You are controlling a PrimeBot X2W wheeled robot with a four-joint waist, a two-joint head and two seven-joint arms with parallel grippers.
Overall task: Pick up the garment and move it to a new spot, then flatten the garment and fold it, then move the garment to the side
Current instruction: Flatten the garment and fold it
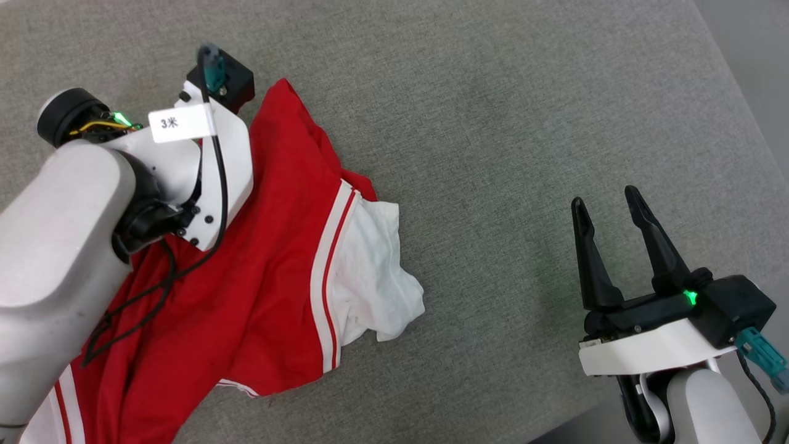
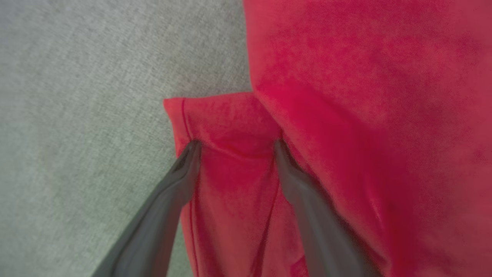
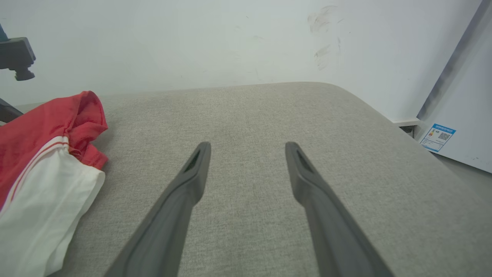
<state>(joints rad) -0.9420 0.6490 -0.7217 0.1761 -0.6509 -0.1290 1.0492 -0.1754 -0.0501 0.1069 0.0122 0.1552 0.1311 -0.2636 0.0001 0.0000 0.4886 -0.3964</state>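
Left claw [image 2: 236,143], fingers apart, straddles red fold [image 2: 226,123] of shirt [image 1: 271,259], crumpled toward bench's [image 1: 493,123] left side, white sleeve [image 1: 376,271] facing centre. Right claw [image 1: 604,196], fingers spread and holding nothing, hovers near right edge. Best practice: seat fold deep between left fingers, clamp firmly, lift straight; 2nd claw should take another corner.

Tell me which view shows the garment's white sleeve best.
The head view: the white sleeve lies fully in frame and sharp, beside the striped trim. The right wrist view catches it at a low angle, cut off at the left edge. The left wrist view looks at the garment's red cloth.
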